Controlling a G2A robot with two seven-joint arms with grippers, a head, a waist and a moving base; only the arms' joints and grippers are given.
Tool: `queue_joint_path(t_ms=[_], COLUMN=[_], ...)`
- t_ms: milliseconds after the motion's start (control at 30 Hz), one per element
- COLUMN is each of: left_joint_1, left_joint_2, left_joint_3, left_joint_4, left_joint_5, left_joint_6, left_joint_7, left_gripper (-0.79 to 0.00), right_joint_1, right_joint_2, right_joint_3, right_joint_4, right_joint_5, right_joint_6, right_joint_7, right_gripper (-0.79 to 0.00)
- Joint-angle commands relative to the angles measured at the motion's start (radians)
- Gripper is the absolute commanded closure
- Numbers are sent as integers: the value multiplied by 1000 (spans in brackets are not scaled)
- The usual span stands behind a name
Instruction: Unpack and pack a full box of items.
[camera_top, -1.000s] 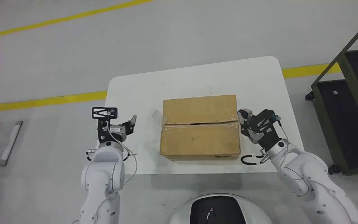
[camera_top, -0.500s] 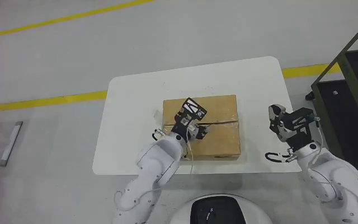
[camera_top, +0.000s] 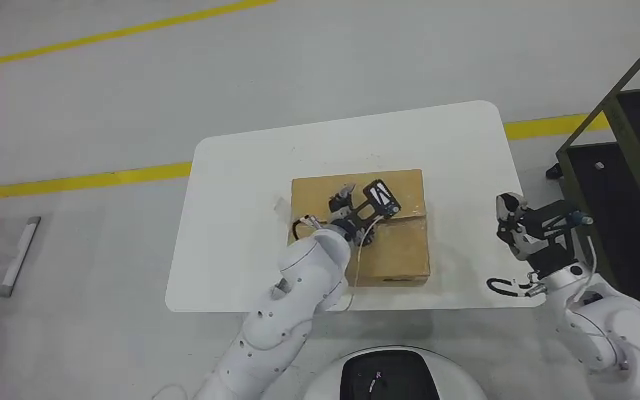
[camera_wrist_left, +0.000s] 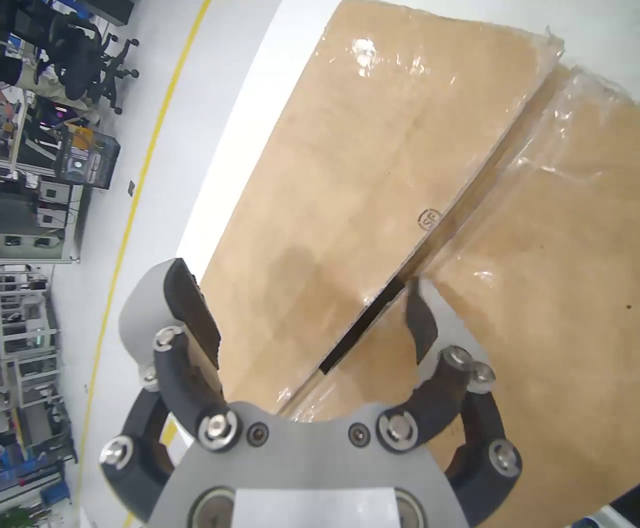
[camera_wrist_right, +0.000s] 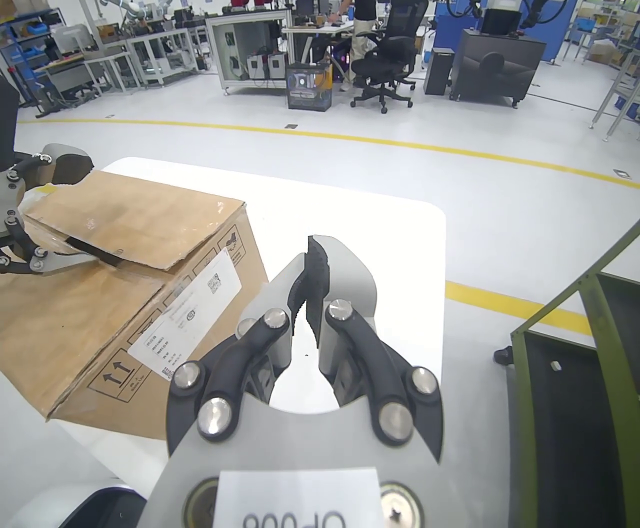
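This looks like a robotics laboratory or an industrial workshop. The floor (camera_wrist_right: 450, 165) is smooth and pale grey, with yellow lines (camera_wrist_right: 400, 145) painted on it. Farther back stand workbenches (camera_wrist_right: 250, 45) loaded with electronic devices, black office chairs (camera_wrist_right: 382, 65) on wheels and metal-frame shelves (camera_wrist_left: 30, 320). A white table (camera_top: 250, 200) stands on the open floor, with a green metal rack (camera_top: 600, 200) near it.

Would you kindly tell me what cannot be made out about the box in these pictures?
- Contents: the cardboard box is nearly shut, showing only a dark slit, left wrist view.
- Box top's near left corner: covered by the left arm, top view.
- Side label: print too small, right wrist view.
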Motion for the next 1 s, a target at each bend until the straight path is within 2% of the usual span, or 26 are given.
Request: queue_joint_path(t_ms=[0, 167, 200, 233, 267, 300, 367, 400, 433, 667, 700, 733, 767, 800, 967], left_joint_1=[-5, -10, -11, -13, -13, -12, -12, -12, -12, -14, -15, -15, -16, -16, -22], left_joint_2=[-1, -4, -5, -5, -6, -7, -8, -9, -9, -13, -14, -15, -16, -17, -24], left_joint_3=[11, 22, 22, 24, 24, 22, 18, 19, 19, 23, 24, 23, 23, 22, 17], left_joint_4=[6, 19, 22, 26, 28, 29, 29, 30, 33, 43, 44, 46, 46, 45, 34], left_joint_5=[46, 124, 135, 152, 156, 157, 168, 182, 193, 246, 252, 251, 248, 244, 220], left_joint_6=[-6, 3, 5, 2, 3, 6, 11, 11, 10, -25, -33, -42, -52, -59, -97], left_joint_7=[3, 29, 32, 34, 40, 46, 59, 65, 69, 87, 85, 81, 76, 74, 52], left_gripper=[-785, -785, -770, -720, -650, -446, -212, -148, 0, 0, -62, -323, -493, -770, -785], right_joint_1=[0, 2, 3, 3, 4, 5, 6, 7, 8, 13, 13, 14, 14, 15, 16], right_joint_2=[0, -1, -1, -1, -1, -1, -1, -2, -2, -2, -2, -2, -2, -2, -2], right_joint_3=[0, -6, -8, -9, -10, -11, -12, -13, -13, -15, -15, -15, -14, -14, -13], right_joint_4=[1, 3, 2, 2, 1, 1, 1, 1, 2, 4, 4, 4, 3, 3, 4], right_joint_5=[3, 4, 5, 5, 4, 4, 6, 6, 6, 10, 12, 12, 14, 16, 20], right_joint_6=[0, -1, 0, -1, 0, 1, 2, 2, 2, 5, 5, 5, 4, 4, 2], right_joint_7=[0, 2, 1, 2, 3, 4, 4, 4, 5, 8, 8, 9, 9, 10, 8], right_gripper=[0, 0, 0, 0, 0, 0, 0, 0, 0, 0, 0, 0, 0, 0, 0])
